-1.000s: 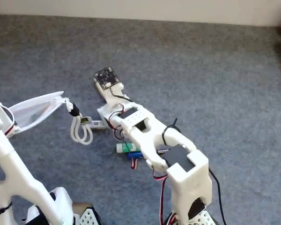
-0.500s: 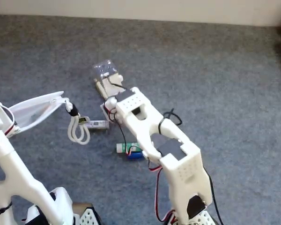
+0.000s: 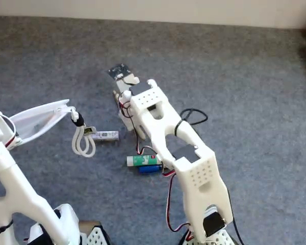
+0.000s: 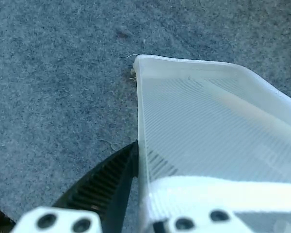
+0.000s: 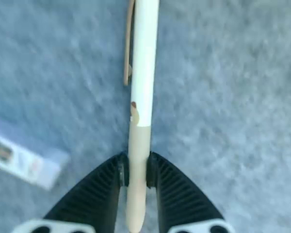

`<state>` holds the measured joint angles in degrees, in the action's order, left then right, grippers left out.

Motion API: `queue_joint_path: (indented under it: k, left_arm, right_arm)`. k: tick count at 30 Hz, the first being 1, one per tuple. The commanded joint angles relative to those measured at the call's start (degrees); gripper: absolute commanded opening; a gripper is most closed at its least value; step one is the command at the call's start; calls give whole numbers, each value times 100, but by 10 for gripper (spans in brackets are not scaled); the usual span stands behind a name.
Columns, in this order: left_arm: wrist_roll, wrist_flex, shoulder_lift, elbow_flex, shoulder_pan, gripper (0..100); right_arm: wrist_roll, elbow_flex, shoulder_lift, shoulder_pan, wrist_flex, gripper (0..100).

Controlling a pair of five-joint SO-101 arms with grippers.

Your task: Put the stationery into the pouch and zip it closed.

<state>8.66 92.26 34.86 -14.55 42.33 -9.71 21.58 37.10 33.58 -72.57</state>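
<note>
You get soft, even light across the grey carpet (image 3: 255, 76) in the high view, with only a faint shadow under the arm (image 3: 163, 127). In the wrist views, the pouch (image 4: 208, 126) and the pen (image 5: 143, 73) glare bright white.

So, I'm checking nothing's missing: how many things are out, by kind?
Pouch: 1
Pen: 1
Small white box: 1
Green tube: 1
Blue item: 1
Total: 5

A: We see white printed shells on both arms; right arm (image 3: 186, 168) has perforated plates, with black and red cables (image 3: 194, 115).
B: We also note black ribbed fingers (image 5: 92, 199) and dark screws (image 4: 46, 221) in white mounts (image 4: 63, 214).
</note>
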Motion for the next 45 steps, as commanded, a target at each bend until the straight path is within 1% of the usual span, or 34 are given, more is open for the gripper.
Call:
queue_joint_path:
  k: [1,4,7,10,14,16,20,24,26,30,34,42,45]
  left_arm:
    - [26,-26,13,40,84,5]
    - [26,-26,13,40,84,5]
    - [26,-26,13,40,84,5]
    - [26,-26,13,31,66,5]
    - [26,-35,13,-22,57,5]
    - [26,-35,13,-40,57,5]
    - [26,-35,13,-40,66,5]
    - [26,-35,13,-57,48,5]
    - [26,-35,13,-57,48,5]
    - [26,-35,13,-57,48,5]
    - [26,-35,13,-66,48,5]
    - [26,-35,13,-66,48,5]
    - [26,-35,13,-92,48,5]
  right_arm:
    - [-492,400,-101,-136,-611,5]
    - [-774,400,-101,-180,-998,5]
    - [-1336,400,-101,-251,-1481,5]
    - [-1741,409,-110,-259,-1701,6]
    - [-1767,602,-110,-233,-1719,11]
    - [-1767,936,-110,-233,-1771,43]
    - [-1758,1631,-84,-180,-2281,136]
    - [-1758,1982,-66,4,-2334,144]
    - [-1758,2026,-66,119,-2220,144]
    - [-1705,2009,-48,251,-1622,144]
    - [-1064,2062,259,277,-1138,144]
    - [-1011,2070,1015,286,-462,142]
    - [-1011,2070,1077,356,-303,108]
